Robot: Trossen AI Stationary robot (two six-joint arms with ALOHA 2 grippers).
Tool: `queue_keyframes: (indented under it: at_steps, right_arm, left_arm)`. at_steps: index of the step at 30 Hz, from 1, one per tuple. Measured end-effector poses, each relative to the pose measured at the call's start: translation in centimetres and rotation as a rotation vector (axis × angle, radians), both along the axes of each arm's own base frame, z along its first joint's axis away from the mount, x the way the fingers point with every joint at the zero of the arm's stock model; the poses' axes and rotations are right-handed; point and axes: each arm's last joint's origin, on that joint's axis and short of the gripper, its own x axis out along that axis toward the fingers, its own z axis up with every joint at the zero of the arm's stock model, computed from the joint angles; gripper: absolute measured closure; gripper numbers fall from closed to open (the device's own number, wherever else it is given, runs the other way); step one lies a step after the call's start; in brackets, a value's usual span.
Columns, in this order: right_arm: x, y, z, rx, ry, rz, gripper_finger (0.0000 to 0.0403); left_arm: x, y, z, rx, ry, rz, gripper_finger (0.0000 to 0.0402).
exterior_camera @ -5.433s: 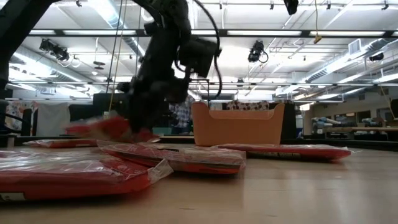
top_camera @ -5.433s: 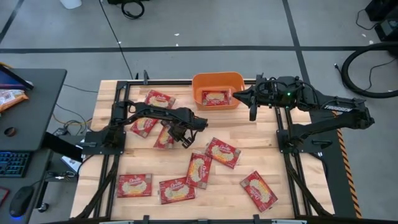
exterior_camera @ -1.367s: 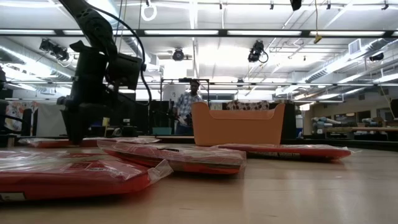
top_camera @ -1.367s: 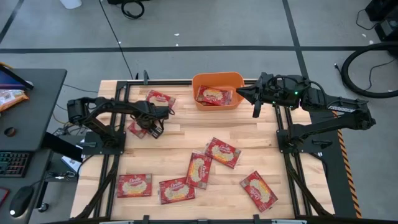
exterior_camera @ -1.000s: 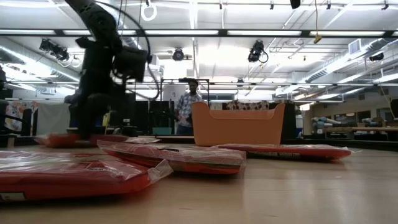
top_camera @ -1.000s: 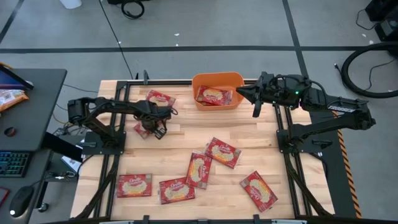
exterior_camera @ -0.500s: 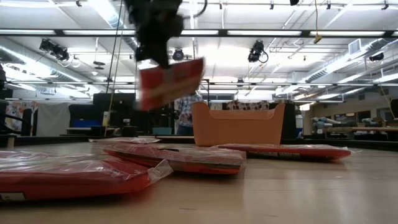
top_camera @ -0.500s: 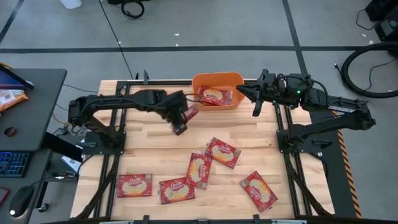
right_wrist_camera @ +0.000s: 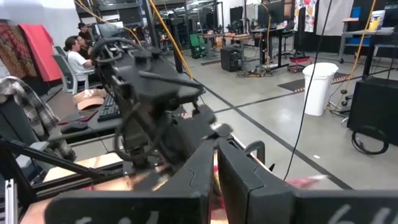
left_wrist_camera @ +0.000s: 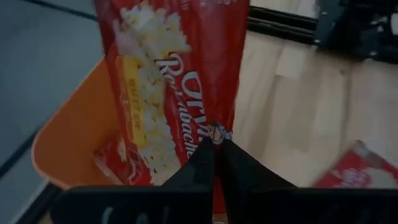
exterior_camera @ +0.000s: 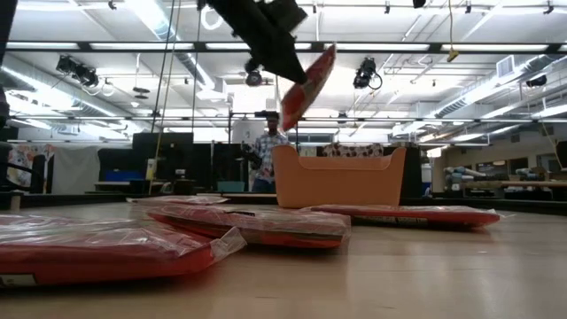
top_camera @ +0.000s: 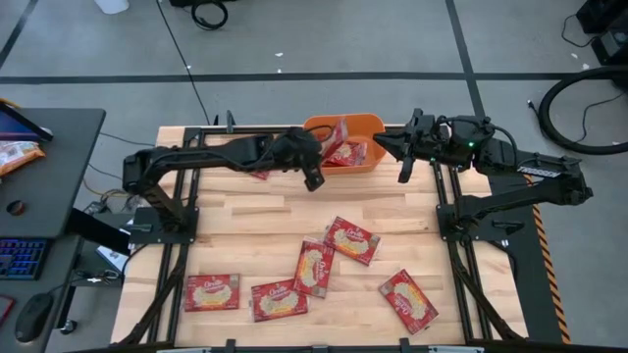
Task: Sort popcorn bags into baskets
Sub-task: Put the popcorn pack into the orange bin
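My left gripper (top_camera: 321, 157) is shut on a red popcorn bag (top_camera: 335, 133) and holds it in the air over the left part of the orange basket (top_camera: 369, 119). The low view shows this bag (exterior_camera: 315, 78) tilted above the basket (exterior_camera: 341, 182). Another bag (top_camera: 349, 153) lies inside the basket. Several bags lie flat on the table, among them three (top_camera: 350, 240), (top_camera: 279, 300), (top_camera: 408, 300). My right gripper (top_camera: 402, 169) waits, shut, just right of the basket. My left gripper pinches the bag between its two fingers at one end edge (left_wrist_camera: 214, 132), and the bag stretches away from the fingertips (left_wrist_camera: 205, 163). The bag is lifted clear and stands steeply tilted over the basket (left_wrist_camera: 68, 137), its label side showing in the wrist view.
A bag (top_camera: 260, 174) shows partly under the left arm near the table's far left. A dark desk with a keyboard (top_camera: 25, 257) stands left of the table. A person (exterior_camera: 266, 146) stands in the room behind the basket. Bare wood lies between basket and near bags.
My left gripper took a bag from the far left of the table, lifted it clear and swung it right and toward the far edge, up over the basket. The bag went from flat on the wood to steeply tilted in the air.
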Motion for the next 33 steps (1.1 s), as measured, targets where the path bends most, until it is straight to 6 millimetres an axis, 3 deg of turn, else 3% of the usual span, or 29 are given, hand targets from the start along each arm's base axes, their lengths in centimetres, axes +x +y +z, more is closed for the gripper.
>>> queue_keyframes:
  at_steps: [6, 13, 25, 33]
  right_arm:
    - [0.0, 0.1, 0.0, 0.018, -0.002, 0.005, 0.0373]
    - [0.1, 0.4, -0.2, 0.047, 0.01, 0.029, 0.0373]
    - [0.1, 0.6, -0.4, 0.049, 0.025, 0.042, 0.0378]
    - [0.1, 0.6, -0.4, 0.048, 0.025, 0.042, 0.0379]
  left_arm:
    - [2.3, 1.9, -2.9, 0.068, 0.01, 0.004, 0.0387]
    - [3.6, 4.1, -5.3, 0.109, 0.012, 0.054, 0.0381]
    - [3.4, 6.2, -6.2, 0.142, 0.044, 0.138, 0.0362]
    - [3.4, 6.1, -6.4, 0.176, 0.081, 0.116, 0.0341]
